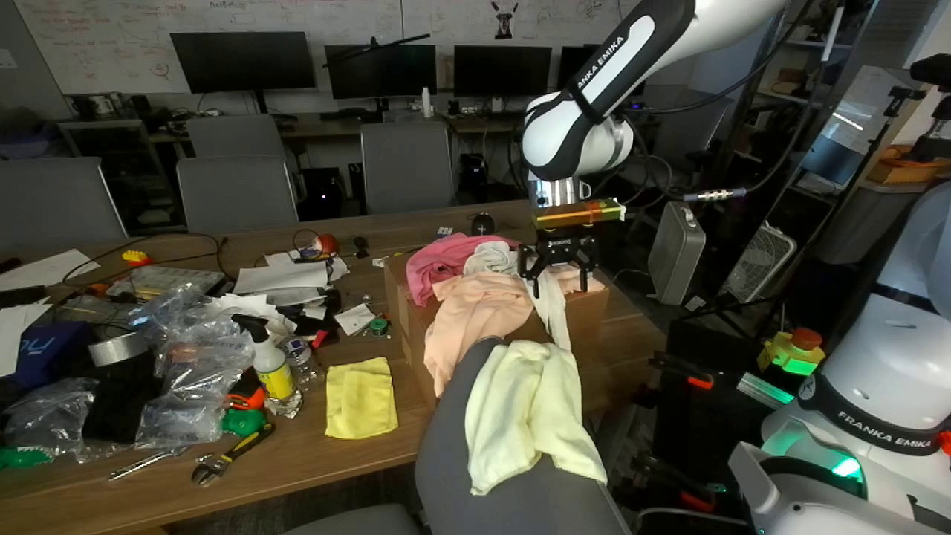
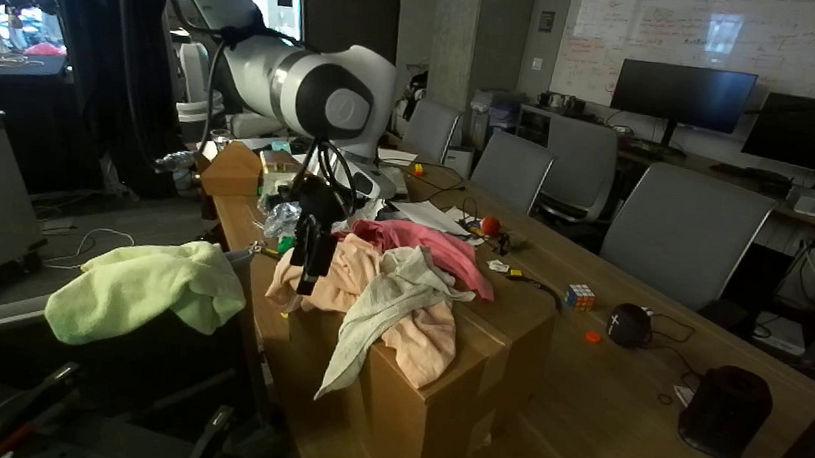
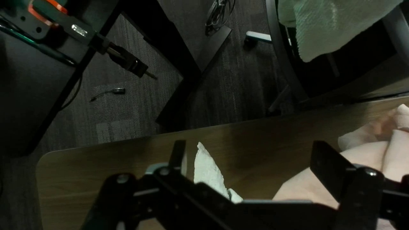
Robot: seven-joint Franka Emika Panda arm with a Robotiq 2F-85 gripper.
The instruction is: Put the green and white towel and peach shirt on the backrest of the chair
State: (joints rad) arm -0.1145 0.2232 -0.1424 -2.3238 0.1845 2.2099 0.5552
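Carrying most of the objs. is the brown table (image 2: 568,424), & at its long edge stands the chair (image 1: 513,513) w/ a broad grey backrest. Nr. a corner of the table, by this same edge, there is a cardboard box (image 2: 392,422). Over the top of the backrest hangs the green and white towel (image 1: 524,416), mostly pale yellow-green. The peach shirt (image 1: 479,308) is on top of the box, w/ parts hanging down over the box edges; if it touches also the backrest, I cannot tell. Beside it, toward the box edge farther from the chair, is a pink cloth (image 2: 436,247). A whitish cloth (image 2: 385,305) lies partly over the peach shirt, & its end falls below the box edge. The hand (image 1: 559,284) hangs above the box, by its edge, w/ jaws wide apart, & it has hold of nothing; in the wrist view the whitish cloth shows bet. the fingers. Nr. the table edge at the chair lies a yellow cloth (image 1: 362,399), & nr. it stands a spray bottle (image 1: 273,364). Smaller again is a puzzle cube (image 2: 580,296), nr. the opp. long edge.
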